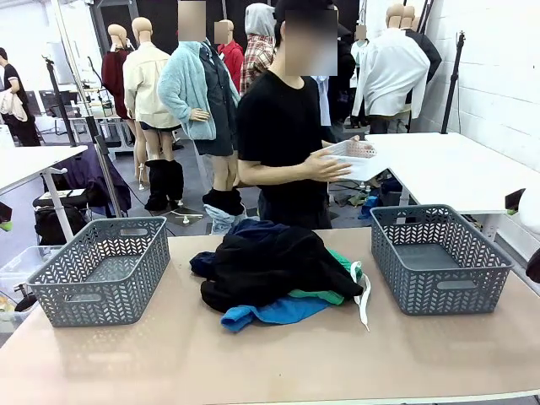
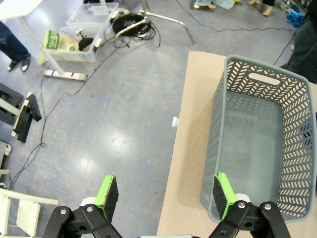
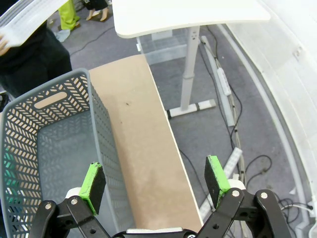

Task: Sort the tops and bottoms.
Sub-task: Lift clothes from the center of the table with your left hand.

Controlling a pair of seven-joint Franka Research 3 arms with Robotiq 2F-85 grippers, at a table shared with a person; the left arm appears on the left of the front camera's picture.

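A heap of clothes lies mid-table in the front view. A black garment (image 1: 274,263) is on top, with a dark navy one (image 1: 253,229) behind it. Green shorts (image 1: 339,291) stick out at the right, their white drawstring (image 1: 364,302) trailing onto the table. A bright blue garment (image 1: 270,312) shows at the front. My left gripper (image 2: 166,196) is open above the table's left edge, beside the left grey basket (image 2: 262,134). My right gripper (image 3: 154,181) is open above the table's right edge, beside the right grey basket (image 3: 49,148). Neither holds anything.
The two empty grey baskets (image 1: 101,270) (image 1: 440,257) flank the heap on the tan table (image 1: 253,363). A person in a black shirt stands at the far side, holding a white tray (image 1: 354,156). A white table (image 3: 188,15) stands off to the right, with cables on the floor.
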